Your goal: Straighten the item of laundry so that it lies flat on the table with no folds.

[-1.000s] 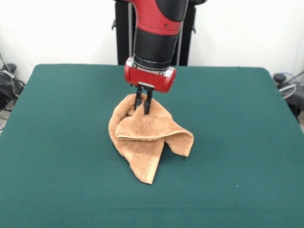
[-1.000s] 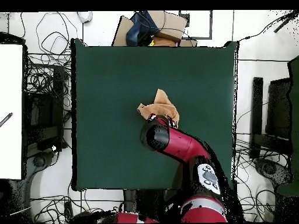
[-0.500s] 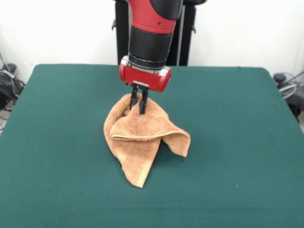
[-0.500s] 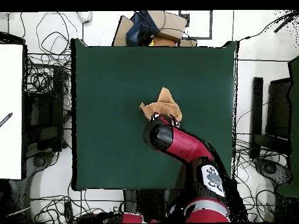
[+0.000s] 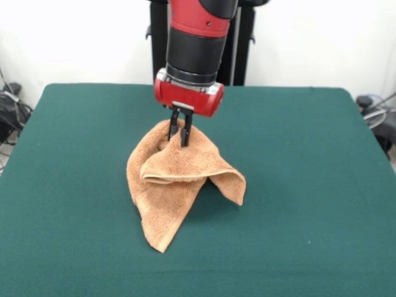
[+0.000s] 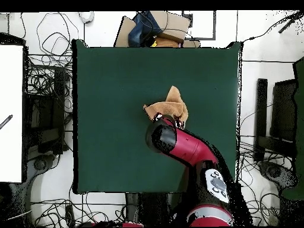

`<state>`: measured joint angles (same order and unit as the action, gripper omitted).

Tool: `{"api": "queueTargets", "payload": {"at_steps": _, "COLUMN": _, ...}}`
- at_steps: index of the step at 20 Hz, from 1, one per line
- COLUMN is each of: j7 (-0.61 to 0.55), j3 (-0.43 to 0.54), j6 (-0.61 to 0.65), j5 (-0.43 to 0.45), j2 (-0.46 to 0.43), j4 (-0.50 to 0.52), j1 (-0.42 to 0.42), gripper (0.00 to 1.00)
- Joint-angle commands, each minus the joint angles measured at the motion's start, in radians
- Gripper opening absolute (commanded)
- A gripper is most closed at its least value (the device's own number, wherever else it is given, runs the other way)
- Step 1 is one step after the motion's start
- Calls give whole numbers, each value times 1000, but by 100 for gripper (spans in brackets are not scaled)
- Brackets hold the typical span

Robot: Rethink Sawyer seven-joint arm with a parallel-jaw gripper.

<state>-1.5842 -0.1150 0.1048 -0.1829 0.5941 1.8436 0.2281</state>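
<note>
towel (image 5: 176,182) | pinched by fingers (image 5: 180,131) | tip points front-left

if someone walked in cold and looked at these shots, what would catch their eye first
Most likely the red and black arm reaching over the middle of the green table, its gripper shut on the top of an orange-tan towel. The towel hangs from that pinch in a crumpled tent, with one corner trailing toward the camera and another folded out to the picture's right. In the overhead view, tangled cables crowd the floor around the table.
</note>
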Motion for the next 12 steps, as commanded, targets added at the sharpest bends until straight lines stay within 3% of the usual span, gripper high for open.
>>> {"api": "queueTargets", "payload": {"at_steps": 1, "j7": -222, "j3": 4, "j6": 117, "j5": -53, "j2": 27, "j4": -9, "j1": -64, "gripper": 0}}
{"api": "queueTargets", "payload": {"at_steps": 12, "j7": -223, "j3": 16, "j6": 175, "j5": -71, "j2": 58, "j4": 17, "j1": -63, "gripper": 0}}
